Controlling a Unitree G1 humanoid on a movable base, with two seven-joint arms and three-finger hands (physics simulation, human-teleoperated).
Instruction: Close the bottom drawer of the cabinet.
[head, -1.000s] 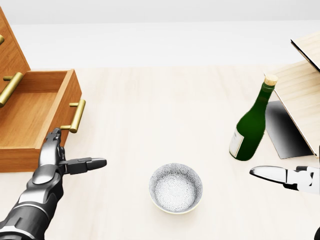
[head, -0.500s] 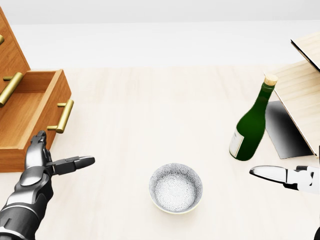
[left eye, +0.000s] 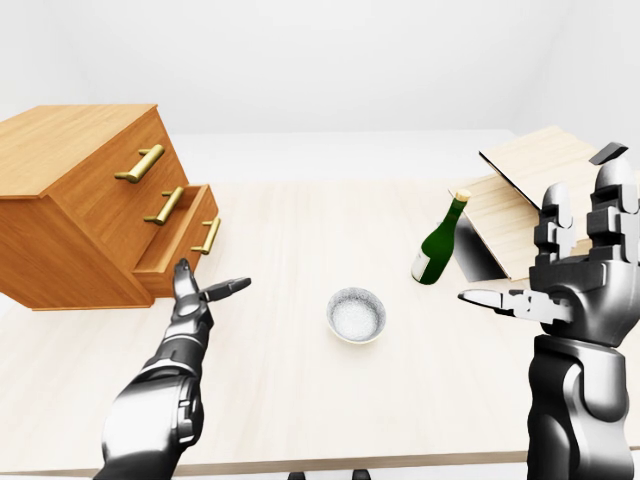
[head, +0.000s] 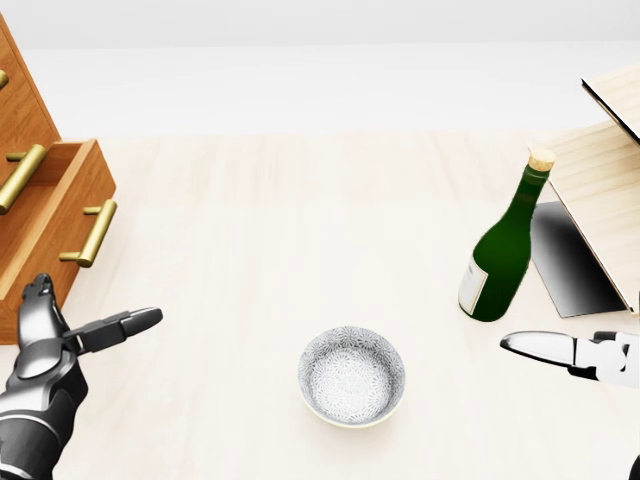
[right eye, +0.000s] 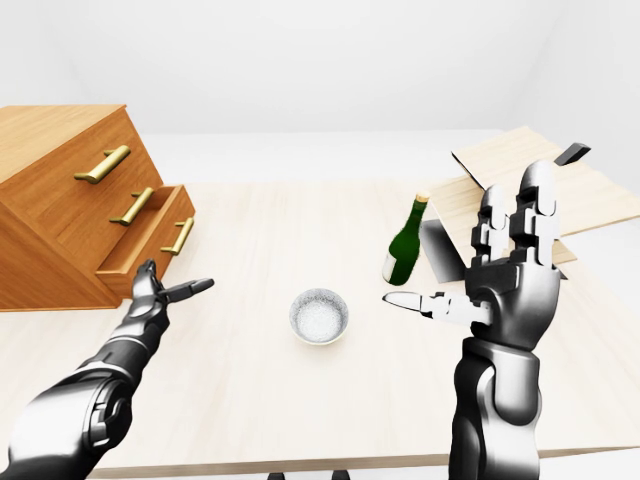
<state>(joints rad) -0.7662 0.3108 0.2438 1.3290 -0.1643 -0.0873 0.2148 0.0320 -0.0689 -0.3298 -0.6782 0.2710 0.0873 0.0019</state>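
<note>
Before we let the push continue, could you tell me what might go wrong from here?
The bottom drawer is not fully shut; the open left hand sits at its lower corner, so it may slip off the front. Its fingers could catch between the drawer and the cabinet. The bowl lies nearby.

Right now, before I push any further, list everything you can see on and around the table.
cabinet: one, brown wood with three brass handles, left-eye view's left, on the table.
bottom drawer: one, brown wood, partly open.
bowl: one, white patterned, table centre.
bottle: one, green with cork, upright, right of bowl.
wooden boards: light wood, stacked and tilted, far right.
table: one, pale wood.
left hand: one, dark metal, open, just below the drawer front in the left-eye view.
right hand: one, metal, open, raised at right.
</note>
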